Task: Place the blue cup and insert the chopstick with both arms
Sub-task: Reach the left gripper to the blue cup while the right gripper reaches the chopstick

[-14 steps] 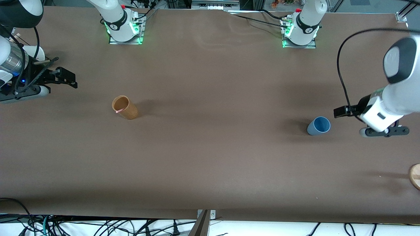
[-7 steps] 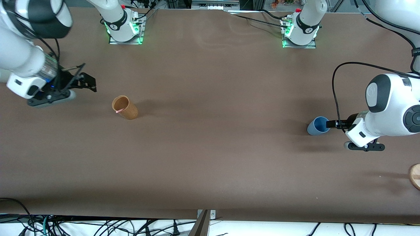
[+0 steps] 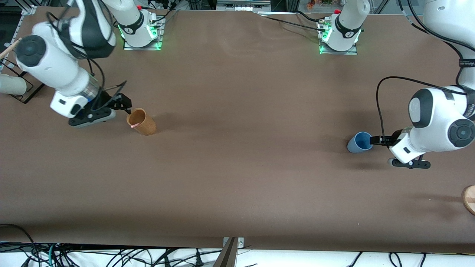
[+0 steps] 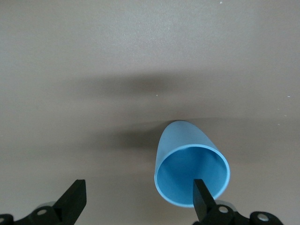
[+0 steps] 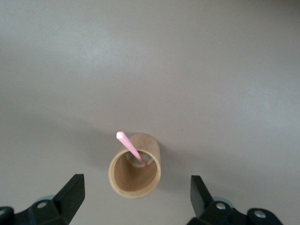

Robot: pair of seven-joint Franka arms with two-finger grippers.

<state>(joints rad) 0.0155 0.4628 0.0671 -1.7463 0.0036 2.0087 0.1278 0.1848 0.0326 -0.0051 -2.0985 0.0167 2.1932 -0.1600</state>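
Brown matte counter [image 3: 237,167]; both arm bases stand along its edge farthest from the front camera, green lights lit at each. Loose cables hang below the edge nearest that camera.

Cut off or unclear: a round wooden object [image 3: 469,199] at the left arm's end is cropped by the frame, so its identity is not determinable. At the right arm's end a pale cylinder [image 3: 11,84] and a thin light rod [image 3: 9,49] are only partly in frame.

Blue cup [image 3: 360,142] stands upright on the counter toward the left arm's end, mouth up, long axis vertical. Left tool [image 3: 374,140] is still higher than the cup, fingers spread wide; in the left wrist view one finger [image 4: 202,200] overlaps the cup's rim while the other finger stands well apart from the cup. There is no contact with the rim.

Brown cup [image 3: 141,121] stands upright toward the right arm's end. Chopstick [image 3: 136,124] sits inside it, leaning, lower end at the cup's floor, pink upper tip poking just above the rim on the side of the rim nearest the front camera. Right tool [image 3: 124,105] is high above the brown cup's level, fingers spread wide, nothing between them; in the right wrist view the cup lies between the two fingertips' lines, clear of both.
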